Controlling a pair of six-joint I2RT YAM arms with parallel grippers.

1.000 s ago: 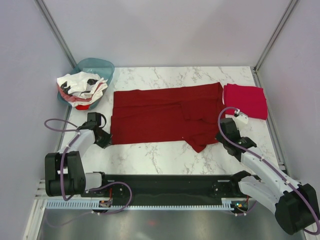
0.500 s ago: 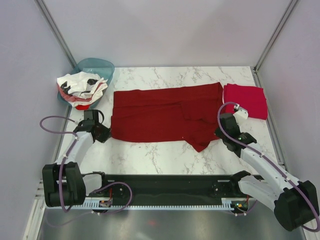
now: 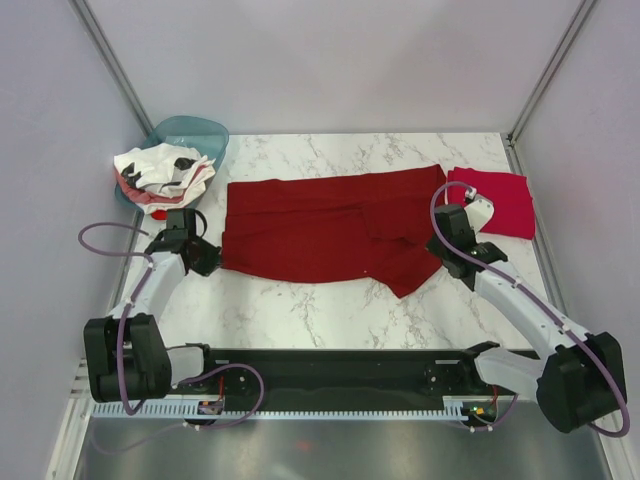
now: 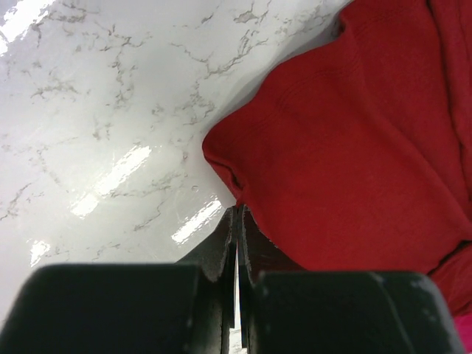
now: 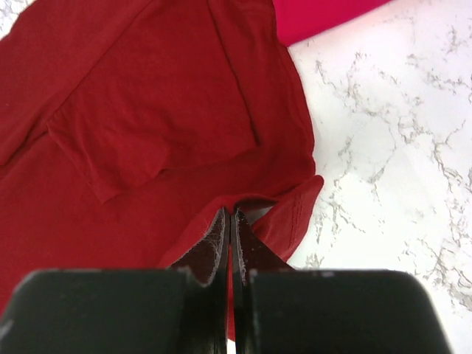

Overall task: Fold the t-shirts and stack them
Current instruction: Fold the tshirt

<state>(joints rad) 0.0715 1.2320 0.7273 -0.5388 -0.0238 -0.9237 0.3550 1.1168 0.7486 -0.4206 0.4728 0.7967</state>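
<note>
A white marble table fills the floor of a pale-walled booth, and the maroon shirt lies spread across its middle, reaching from one gripper to the other. The left gripper sits at the shirt's near left corner with its jaws pressed together. In the left wrist view the cloth edge runs right up to the fingertips and the corner just ahead of them curls off the marble, so it appears to be pinching the hem. The right gripper is likewise clamped at the near right corner, where the right wrist view shows cloth bunched at the tips and a folded-in sleeve lying ahead and to the left. A crimson-pink shirt, already folded, lies just ahead and to the right of that gripper. A heap of white shirts spills over a teal basin, ahead and slightly left of the left gripper. The step in hand looks like folding the near hem over onto the far half. To do it well, both corners should rise together and travel forward at the same pace and height, with the hem kept lightly taut between the grippers so it lands straight. The left pinch looks shallow, right at the edge, so a slow lift would guard against the hem slipping out. The right arm should pass clear of the crimson-pink shirt and avoid dragging the loose sleeve askew.
</note>
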